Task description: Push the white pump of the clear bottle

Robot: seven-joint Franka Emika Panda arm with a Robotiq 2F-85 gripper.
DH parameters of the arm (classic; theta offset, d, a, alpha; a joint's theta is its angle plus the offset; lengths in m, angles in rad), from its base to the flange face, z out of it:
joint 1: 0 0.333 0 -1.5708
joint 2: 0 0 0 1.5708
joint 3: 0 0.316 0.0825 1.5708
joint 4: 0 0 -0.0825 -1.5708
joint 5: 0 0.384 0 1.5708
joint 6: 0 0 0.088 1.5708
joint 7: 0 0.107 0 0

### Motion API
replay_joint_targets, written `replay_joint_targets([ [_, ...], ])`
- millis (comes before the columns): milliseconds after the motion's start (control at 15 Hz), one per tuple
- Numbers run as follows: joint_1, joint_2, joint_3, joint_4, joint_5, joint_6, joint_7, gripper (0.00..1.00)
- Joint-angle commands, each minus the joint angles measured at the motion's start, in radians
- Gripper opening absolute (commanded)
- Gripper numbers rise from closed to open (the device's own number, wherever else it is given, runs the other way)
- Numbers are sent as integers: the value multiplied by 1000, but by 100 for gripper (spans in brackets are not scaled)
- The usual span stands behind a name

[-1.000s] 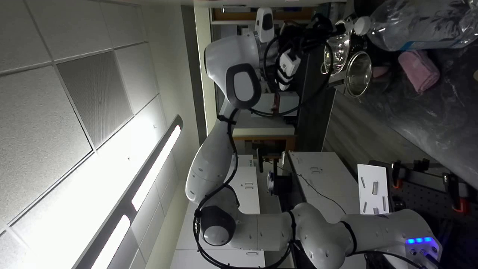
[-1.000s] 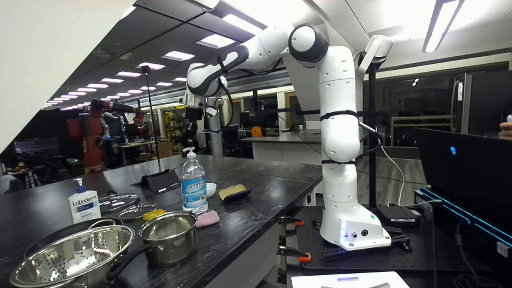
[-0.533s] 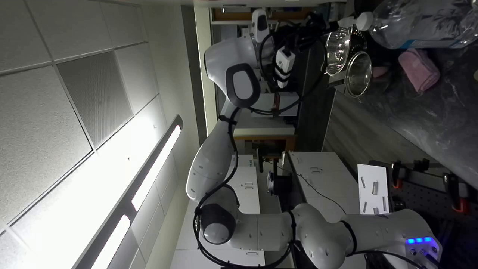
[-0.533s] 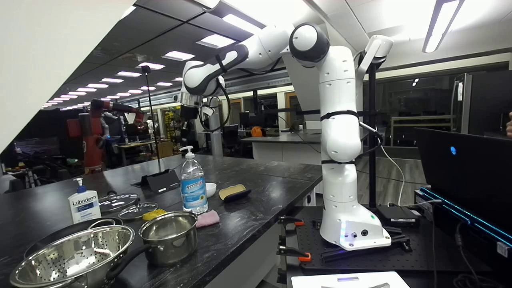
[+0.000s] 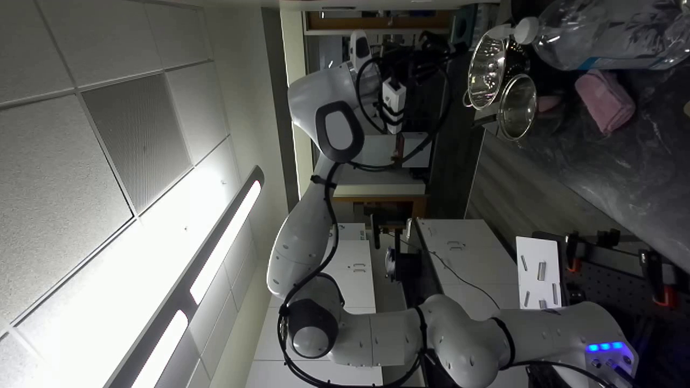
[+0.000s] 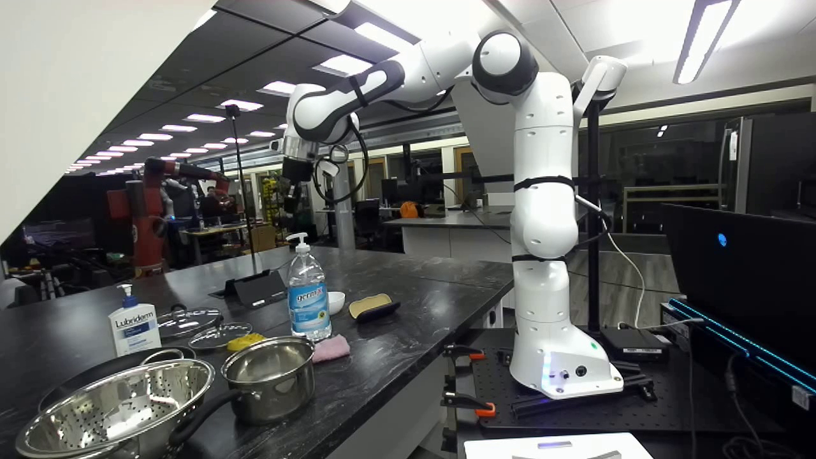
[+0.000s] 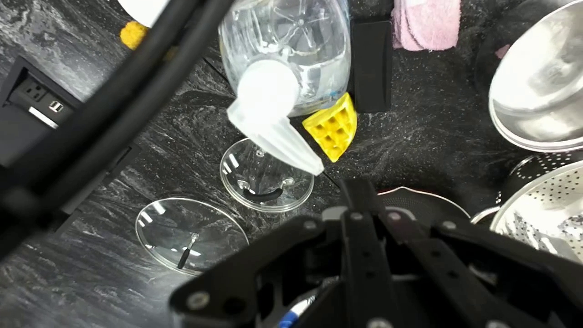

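The clear bottle [image 6: 309,303] with a blue label stands upright on the dark table; it also shows in an exterior view [image 5: 609,35] and the wrist view [image 7: 296,45]. Its white pump [image 6: 298,241] is up, and also shows in an exterior view [image 5: 501,31]. In the wrist view the pump [image 7: 273,118] points its spout at my fingertips. My black gripper [image 6: 292,203] is shut and empty, above the pump and apart from it. In an exterior view the gripper [image 5: 461,47] is likewise clear of the pump; in the wrist view its tips [image 7: 362,193] meet beside the spout.
A pot [image 6: 271,376], a colander [image 6: 121,408] and a lotion bottle [image 6: 135,322] stand nearby. Glass lids [image 7: 266,175], a yellow waffle-like piece [image 7: 332,127] and a pink cloth [image 6: 331,348] lie around the bottle. A white bowl [image 6: 336,301] stands behind it.
The gripper has risen from close at the pump and drawn away from it. The pump now shows fully. The bottle has shifted slightly. The gripper stays shut.
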Motion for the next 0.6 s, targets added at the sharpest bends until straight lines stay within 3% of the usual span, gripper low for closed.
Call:
replay_joint_targets([
  [0,20,-69,11,-40,-23,-63,37,0],
  [533,53,-164,50,-47,-96,-265,207,0],
])
